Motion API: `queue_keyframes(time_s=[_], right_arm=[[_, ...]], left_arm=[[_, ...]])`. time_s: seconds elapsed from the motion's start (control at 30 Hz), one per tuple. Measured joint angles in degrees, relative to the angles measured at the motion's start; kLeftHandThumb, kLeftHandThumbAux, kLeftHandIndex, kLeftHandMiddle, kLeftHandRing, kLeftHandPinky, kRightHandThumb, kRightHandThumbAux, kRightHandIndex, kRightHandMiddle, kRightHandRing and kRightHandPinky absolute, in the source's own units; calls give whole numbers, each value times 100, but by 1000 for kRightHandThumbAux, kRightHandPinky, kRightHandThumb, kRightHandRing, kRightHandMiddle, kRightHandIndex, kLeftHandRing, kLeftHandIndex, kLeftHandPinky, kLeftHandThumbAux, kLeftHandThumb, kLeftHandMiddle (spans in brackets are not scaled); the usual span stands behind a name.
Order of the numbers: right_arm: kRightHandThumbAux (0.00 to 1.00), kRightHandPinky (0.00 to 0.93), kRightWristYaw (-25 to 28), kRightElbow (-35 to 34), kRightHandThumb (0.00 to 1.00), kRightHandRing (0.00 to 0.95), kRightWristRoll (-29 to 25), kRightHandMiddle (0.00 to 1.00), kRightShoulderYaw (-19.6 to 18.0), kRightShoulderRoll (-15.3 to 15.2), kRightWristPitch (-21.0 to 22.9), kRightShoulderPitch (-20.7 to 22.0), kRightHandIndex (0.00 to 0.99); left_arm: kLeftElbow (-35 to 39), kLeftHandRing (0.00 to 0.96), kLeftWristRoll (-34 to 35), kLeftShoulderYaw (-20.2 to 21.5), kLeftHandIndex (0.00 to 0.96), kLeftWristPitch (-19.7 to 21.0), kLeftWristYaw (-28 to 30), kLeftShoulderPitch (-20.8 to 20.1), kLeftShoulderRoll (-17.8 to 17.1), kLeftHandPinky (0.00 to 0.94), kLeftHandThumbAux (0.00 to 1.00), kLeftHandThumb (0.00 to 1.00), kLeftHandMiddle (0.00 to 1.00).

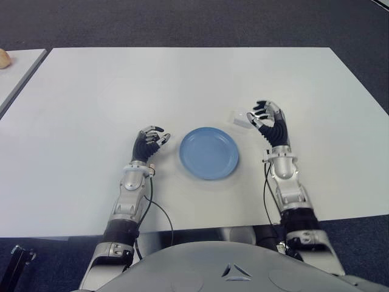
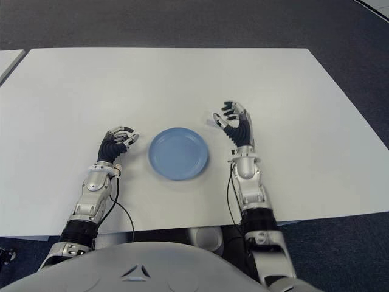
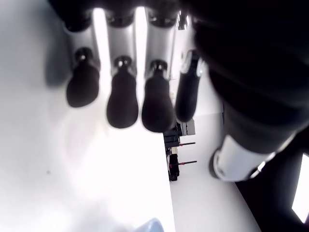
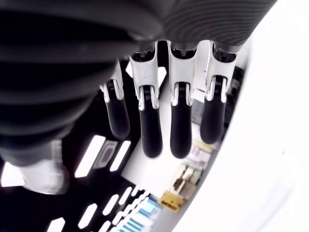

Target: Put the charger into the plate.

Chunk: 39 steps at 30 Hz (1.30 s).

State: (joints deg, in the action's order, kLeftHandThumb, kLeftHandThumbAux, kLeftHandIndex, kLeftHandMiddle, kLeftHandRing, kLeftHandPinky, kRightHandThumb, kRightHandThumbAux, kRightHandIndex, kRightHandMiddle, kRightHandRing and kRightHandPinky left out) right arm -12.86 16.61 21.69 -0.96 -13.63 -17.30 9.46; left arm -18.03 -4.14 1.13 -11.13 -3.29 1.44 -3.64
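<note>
Starting at the far left of the head view, you have a second table [image 1: 18,73] cut by the frame's upper left edge, separated from the main white table [image 1: 182,79] by a narrow dark gap, with a small pale object [image 1: 3,58] on it that cannot be identified. Left of centre, your left hand [image 1: 148,144] shows just beside the plate's left rim, fingers loosely curled and apart, holding nothing; its wrist view confirms four dark fingertips [image 3: 122,99] spread over bare table with nothing between them. At centre, slightly below the middle of the frame, the blue plate [image 1: 209,152] lies flat and carries nothing. Right of centre, the white charger [image 1: 240,118] lies on the table just up and right of the plate's rim, outside it. Your right hand [image 1: 269,123] stands raised immediately right of the charger, fingers part-curled toward it; contact cannot be confirmed, and its wrist view shows the fingers [image 4: 150,125] extended, separate, gripping nothing
</note>
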Motion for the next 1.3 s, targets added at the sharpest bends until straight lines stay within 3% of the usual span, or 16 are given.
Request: queue_keyframes(time_s=[0.2, 0.5, 0.8, 1.07, 1.3], right_arm=[[327, 32, -135, 457, 480, 22, 259, 20, 103, -334, -13, 477, 8], [166, 0, -18, 856, 506, 0, 672, 0, 518, -605, 180, 1035, 0], [124, 0, -41, 1508, 546, 0, 1293, 0, 1071, -655, 871, 1663, 0], [123, 0, -186, 2616, 528, 0, 1770, 0, 1653, -723, 1047, 2206, 0], [124, 0, -48, 3056, 509, 0, 1999, 0, 2094, -752, 1307, 2426, 0]], left_arm=[[0, 714, 4, 5, 435, -7, 0, 1, 0, 700, 717, 706, 731], [0, 721, 4, 9, 435, -25, -14, 6, 8, 714, 717, 707, 733], [1, 721, 4, 8, 435, -16, -55, 5, 34, 714, 717, 706, 737], [12, 722, -8, 11, 435, -5, -106, 7, 49, 714, 717, 706, 736], [22, 721, -30, 10, 435, 4, -106, 9, 52, 721, 717, 706, 736]])
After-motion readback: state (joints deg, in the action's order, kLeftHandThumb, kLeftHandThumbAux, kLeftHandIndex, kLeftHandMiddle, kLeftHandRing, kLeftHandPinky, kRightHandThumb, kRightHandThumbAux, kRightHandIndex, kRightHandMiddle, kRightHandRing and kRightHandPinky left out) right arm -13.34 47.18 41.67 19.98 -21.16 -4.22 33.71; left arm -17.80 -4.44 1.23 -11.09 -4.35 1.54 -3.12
